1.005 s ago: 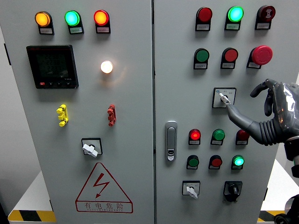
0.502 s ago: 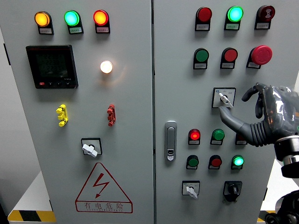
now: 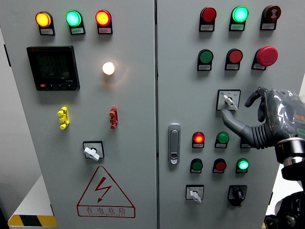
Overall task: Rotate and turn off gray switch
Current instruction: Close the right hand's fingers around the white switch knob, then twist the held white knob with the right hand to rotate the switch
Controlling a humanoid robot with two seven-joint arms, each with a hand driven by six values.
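The gray rotary switch [image 3: 228,100] sits in its square plate on the right cabinet door, its lever pointing down to the right. My right hand [image 3: 236,108] comes in from the right edge and hovers at the switch. The thumb [image 3: 233,121] stretches out just under the plate, its tip at the plate's lower left corner. The index finger [image 3: 251,98] curls to the right of the plate, apart from the lever. The hand is open, with nothing grasped. My left hand is out of view.
Other gray switches sit at the lower left door [image 3: 92,151] and lower right door [image 3: 194,194], beside a black switch [image 3: 237,193]. Red and green buttons [image 3: 222,139] lie under my hand, a red mushroom button [image 3: 266,56] above it. A door handle [image 3: 174,143] is left of it.
My right hand has moved left and slightly down, so the thumb now reaches under the switch plate. The lever's angle looks unchanged.
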